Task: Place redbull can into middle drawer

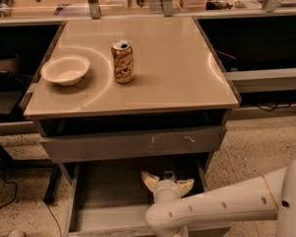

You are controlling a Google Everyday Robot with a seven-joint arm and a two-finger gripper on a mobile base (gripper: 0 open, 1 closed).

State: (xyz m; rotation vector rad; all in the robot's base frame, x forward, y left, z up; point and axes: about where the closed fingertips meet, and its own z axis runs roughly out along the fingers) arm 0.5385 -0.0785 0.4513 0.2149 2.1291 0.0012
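A drawer [108,194] is pulled open below the table, showing its bare grey floor. My gripper [167,181] reaches into it from the lower right on a white arm [222,206]. Its yellowish fingers [150,180] are spread open to the left and right. The silver top of the redbull can [168,174] shows just between and behind them, inside the drawer. The rest of the can is hidden by the gripper's wrist.
A gold-brown can [123,61] and a white bowl [65,69] stand on the tan tabletop [177,68]. A shut grey drawer front with yellowish scratches [153,141] sits above the open drawer. Dark shelving flanks both sides. A cable lies on the floor at left.
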